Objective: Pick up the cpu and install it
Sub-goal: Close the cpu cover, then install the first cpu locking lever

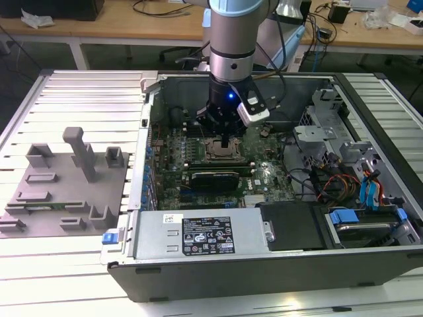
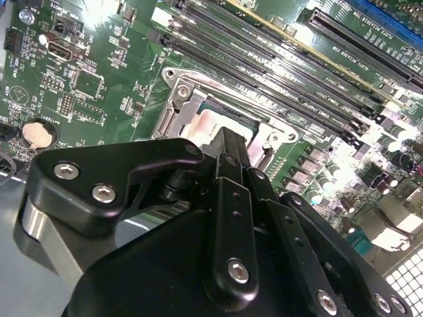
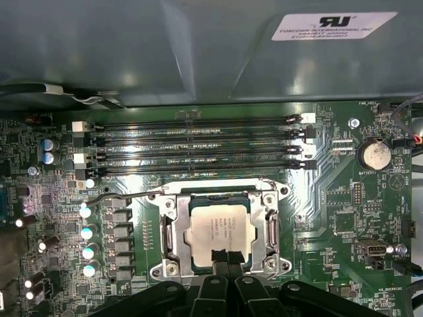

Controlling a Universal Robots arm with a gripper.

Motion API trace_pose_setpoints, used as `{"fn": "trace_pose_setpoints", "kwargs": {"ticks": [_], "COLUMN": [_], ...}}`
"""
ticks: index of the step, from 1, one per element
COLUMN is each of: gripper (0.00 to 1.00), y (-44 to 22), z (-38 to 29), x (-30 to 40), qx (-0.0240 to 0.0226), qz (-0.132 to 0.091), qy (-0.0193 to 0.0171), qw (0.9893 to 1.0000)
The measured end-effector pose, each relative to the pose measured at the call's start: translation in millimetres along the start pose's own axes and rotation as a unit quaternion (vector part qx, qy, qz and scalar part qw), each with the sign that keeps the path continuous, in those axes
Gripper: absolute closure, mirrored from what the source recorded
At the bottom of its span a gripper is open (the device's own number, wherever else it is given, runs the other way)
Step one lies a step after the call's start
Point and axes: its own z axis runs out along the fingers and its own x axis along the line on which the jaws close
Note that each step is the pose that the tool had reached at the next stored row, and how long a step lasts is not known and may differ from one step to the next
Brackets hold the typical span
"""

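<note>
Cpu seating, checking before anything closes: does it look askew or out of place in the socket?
Nothing stands out. In the first wrist view the cpu lies inside the socket frame, edges parallel to it; the gripper is at its edge.

Straight above the socket [image 3: 173, 231] the case [image 1: 264, 271] stands open, and the gripper [image 3: 225, 259], fingers closed together, takes up that room. On one side of the socket the memory slots [image 3: 198, 142] lie low, with a grey metal wall [image 3: 165, 53] rising just past them. A row of upright capacitors [image 3: 86, 241] flanks another side. Loose cables [image 1: 317, 185] crowd the space farther from the socket, toward the exterior view's right.
</note>
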Motion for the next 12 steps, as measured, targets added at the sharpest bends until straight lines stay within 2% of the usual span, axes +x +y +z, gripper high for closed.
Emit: {"fn": "trace_pose_setpoints", "kwargs": {"ticks": [12], "gripper": [0.89], "y": [0.0], "z": [0.0], "x": [0.0], "qx": [0.0000], "qz": [0.000], "qy": [0.0000], "qw": [1.0000]}}
